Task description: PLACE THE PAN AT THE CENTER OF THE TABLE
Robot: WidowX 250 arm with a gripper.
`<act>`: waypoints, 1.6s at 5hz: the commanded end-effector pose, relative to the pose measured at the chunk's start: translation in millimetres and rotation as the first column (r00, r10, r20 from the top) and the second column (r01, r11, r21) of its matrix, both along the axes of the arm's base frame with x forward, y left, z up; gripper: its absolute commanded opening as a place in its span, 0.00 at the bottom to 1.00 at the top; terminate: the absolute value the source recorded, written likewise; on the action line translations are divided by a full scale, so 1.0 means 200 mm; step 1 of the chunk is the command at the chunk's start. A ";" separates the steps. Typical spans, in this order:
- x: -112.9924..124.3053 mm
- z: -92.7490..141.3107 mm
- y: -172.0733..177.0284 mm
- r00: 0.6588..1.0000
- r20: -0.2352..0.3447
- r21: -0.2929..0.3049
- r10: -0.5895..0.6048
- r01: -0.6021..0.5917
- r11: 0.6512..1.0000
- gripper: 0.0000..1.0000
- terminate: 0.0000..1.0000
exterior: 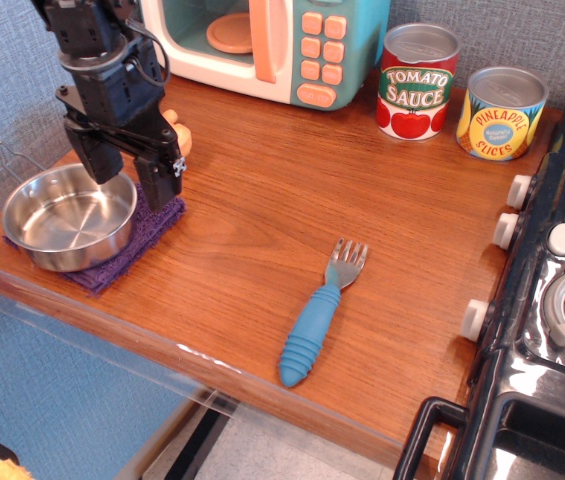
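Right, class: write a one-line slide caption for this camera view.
Open end effector straddles the rim of the steel pan, which sits on a purple cloth at the table edge.

Pan (67,216) shiny silver steel; cloth (152,226) beneath purple; table (292,190) brown wood-grain, glossy; gripper (125,168) black; fork (320,312) ribbed blue handle, silver tines; toy microwave (272,45) teal body, cream trim, salmon-orange buttons and plate; tomato sauce can (417,82) red, green band, white lettering; pineapple can (501,113) yellow and blue; stove (552,300) black, white knobs; wall (2,100) grey-blue textured weave
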State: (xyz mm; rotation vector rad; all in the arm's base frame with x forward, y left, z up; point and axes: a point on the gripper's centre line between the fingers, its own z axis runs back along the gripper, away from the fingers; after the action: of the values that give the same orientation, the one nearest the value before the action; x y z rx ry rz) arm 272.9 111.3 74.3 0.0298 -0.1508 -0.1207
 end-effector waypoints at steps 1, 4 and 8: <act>-0.01 -0.09 0.05 0.997 -0.077 0.080 0.025 -0.018 0.997 1.00 0.00; 0.05 -0.18 0.03 0.991 -0.126 0.101 0.046 -0.033 0.994 0.00 0.00; 0.11 -0.03 0.01 0.985 -0.033 0.030 0.170 -0.169 0.985 0.00 0.00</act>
State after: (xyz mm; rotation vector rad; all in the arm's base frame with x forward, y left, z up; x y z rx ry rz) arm 290.2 107.8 48.6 0.0390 -0.0536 0.0628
